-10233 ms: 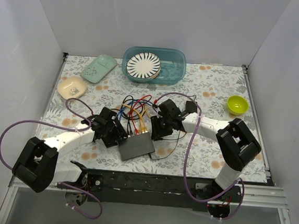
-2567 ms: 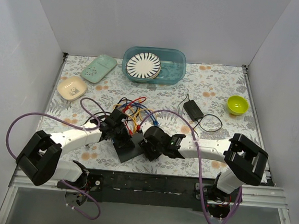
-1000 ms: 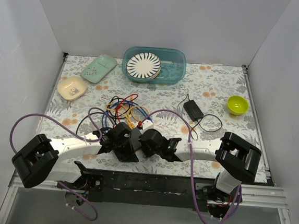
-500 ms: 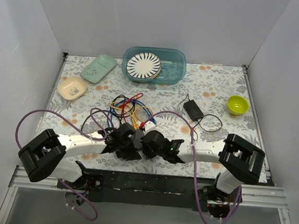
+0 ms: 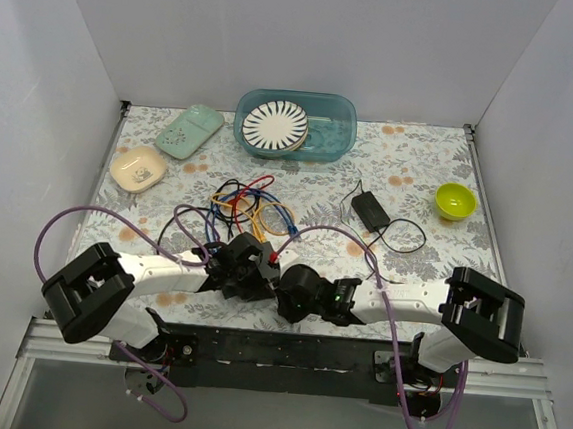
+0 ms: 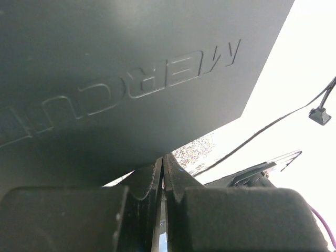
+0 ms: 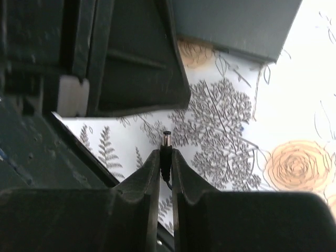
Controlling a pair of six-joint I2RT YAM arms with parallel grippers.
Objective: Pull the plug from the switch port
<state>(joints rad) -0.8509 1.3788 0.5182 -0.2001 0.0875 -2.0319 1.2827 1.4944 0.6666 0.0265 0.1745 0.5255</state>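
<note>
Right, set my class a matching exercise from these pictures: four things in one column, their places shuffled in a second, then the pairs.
1. striped plate
2. green bowl
3. barrel plug
4. peach dish

A. held in the right gripper
B. in the blue tub
C. near the left edge of the table
D. near the table's right edge

Pairs: 1-B, 2-D, 3-A, 4-C

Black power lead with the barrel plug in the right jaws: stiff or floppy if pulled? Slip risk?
Likely floppy: the thin lead lies in loose curves by its adapter, so it should trail, not push back. Probably light too. Slipping seems possible: the right gripper pinches only the small, smooth-looking plug, jaws nearly shut on it.
</note>
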